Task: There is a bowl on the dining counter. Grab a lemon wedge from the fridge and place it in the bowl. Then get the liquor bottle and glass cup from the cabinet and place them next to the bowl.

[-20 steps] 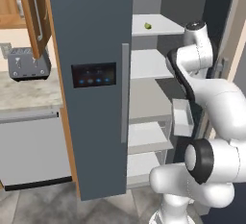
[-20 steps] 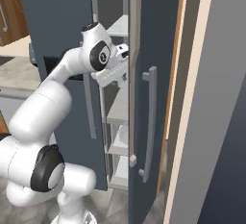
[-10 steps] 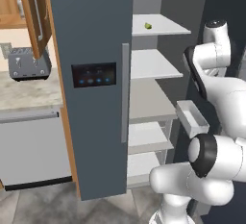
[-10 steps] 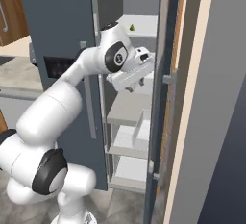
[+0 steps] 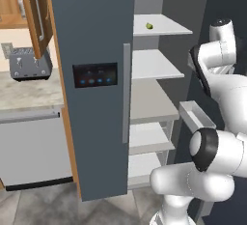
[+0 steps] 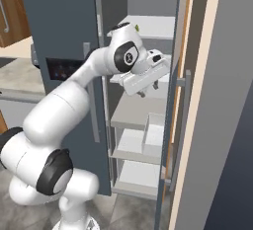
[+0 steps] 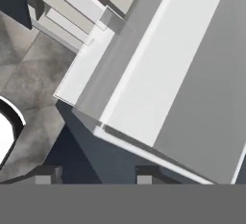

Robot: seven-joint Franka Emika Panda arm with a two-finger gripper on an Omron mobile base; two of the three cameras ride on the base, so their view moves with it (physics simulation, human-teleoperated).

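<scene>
The fingers (image 6: pixel 148 92) look open and hold nothing; the lemon wedge (image 5: pixel 149 25) sits tiny on the top shelf.

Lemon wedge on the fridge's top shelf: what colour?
Yellow-green lemon wedge, clearest in the left base view.

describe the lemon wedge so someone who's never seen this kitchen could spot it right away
Find the tall slate-grey fridge, whose right door stands open on a stack of pale shelves. On the top shelf sits the lemon wedge, a tiny yellow-green speck toward the front. It is the one coloured item on those shelves.
</scene>
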